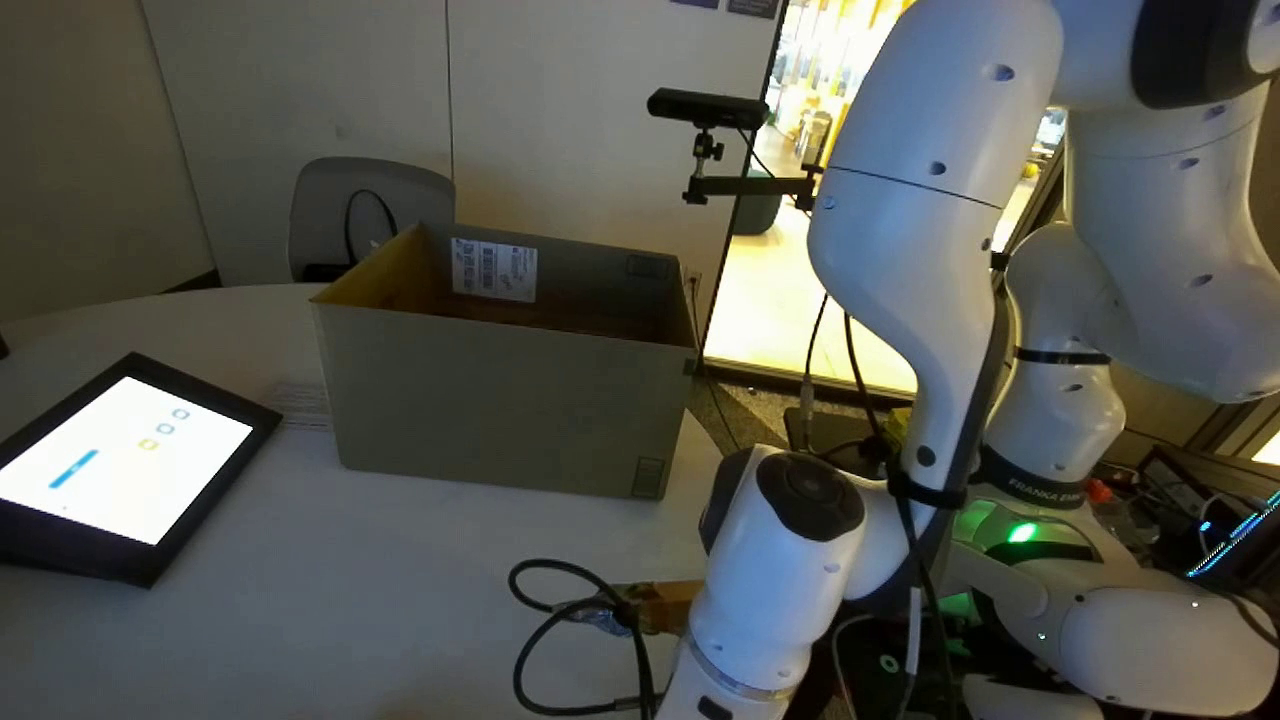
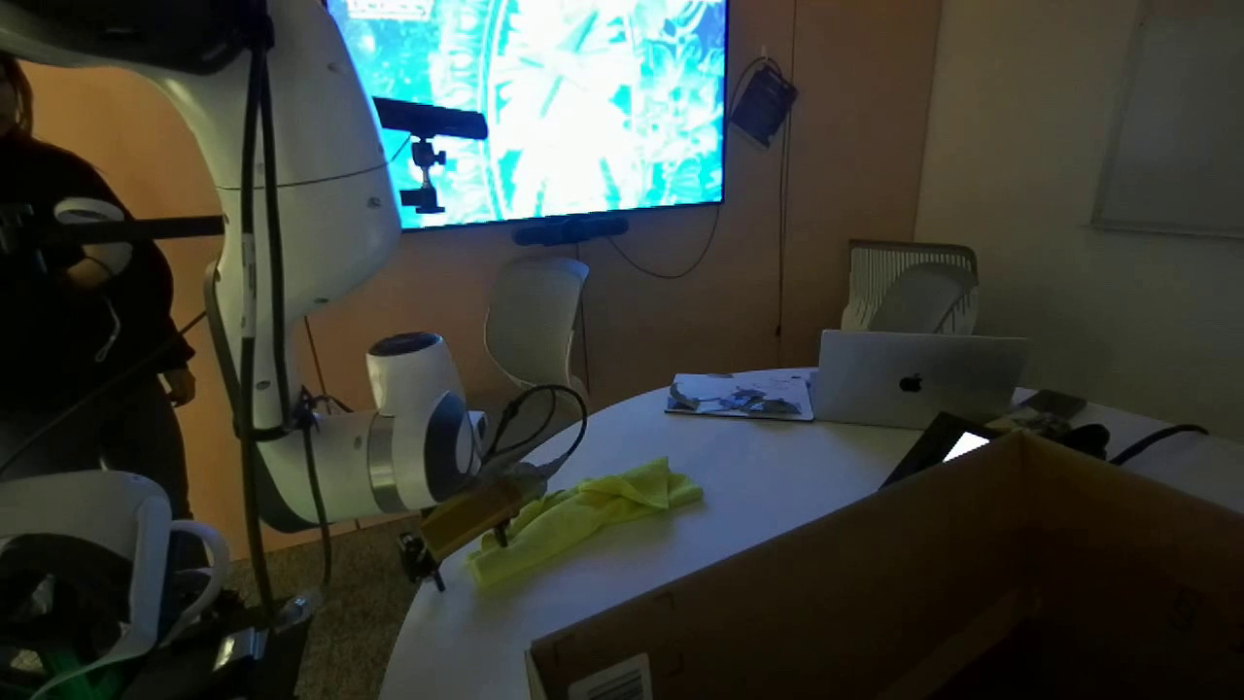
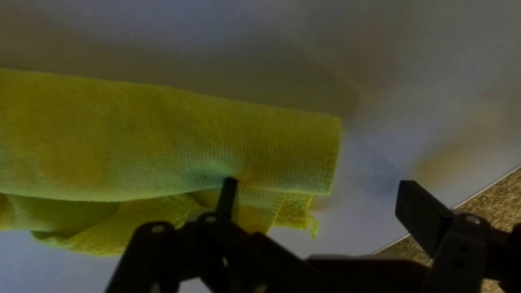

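Spread wide, my tool (image 3: pixel 318 183) holds nothing. Its fingers (image 3: pixel 227 203) enter from the bottom of the wrist view: one tip seems to press into the folded edge of the yellow cloth (image 3: pixel 163 138), while the other stands past the cloth's right end, over the counter (image 3: pixel 366 162). The cloth fills the left and middle of that frame; in an exterior view the cloth (image 2: pixel 583 515) shows in the lower middle, with the open cardboard box (image 2: pixel 826 583) at lower right.

As I judge it, the fold is soft and loose, so that tip might only push it along, or catch the upper layer alone — the lower ply sliding free. Since just a short end lies between my fingers, a pinch there could slip under the fabric's weight. The counter's rim and carpet (image 3: pixel 496 203) show at lower right of the wrist view, so a shove that way might send the cloth over the side. And the black cable (image 1: pixel 626 613) looping beside my arm (image 1: pixel 765 590) — bottom centre of an exterior view — could snag on the box.
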Action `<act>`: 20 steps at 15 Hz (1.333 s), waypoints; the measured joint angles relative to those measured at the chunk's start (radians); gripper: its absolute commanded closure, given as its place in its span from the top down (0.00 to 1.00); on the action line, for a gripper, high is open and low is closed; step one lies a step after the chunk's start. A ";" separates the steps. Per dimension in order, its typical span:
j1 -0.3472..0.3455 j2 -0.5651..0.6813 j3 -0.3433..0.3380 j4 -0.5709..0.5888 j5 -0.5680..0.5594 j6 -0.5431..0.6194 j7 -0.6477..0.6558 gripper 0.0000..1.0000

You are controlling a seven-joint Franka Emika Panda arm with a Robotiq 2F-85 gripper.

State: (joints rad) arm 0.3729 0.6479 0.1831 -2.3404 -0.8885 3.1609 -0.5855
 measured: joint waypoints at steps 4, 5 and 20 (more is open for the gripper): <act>-0.049 0.026 0.049 0.031 0.000 -0.054 -0.003 1.00; -0.056 0.027 0.057 0.035 0.000 -0.067 -0.003 1.00; -0.120 0.031 0.120 0.091 0.006 -0.153 -0.003 0.05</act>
State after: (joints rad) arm 0.2526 0.6789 0.3032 -2.2494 -0.8824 3.0079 -0.5887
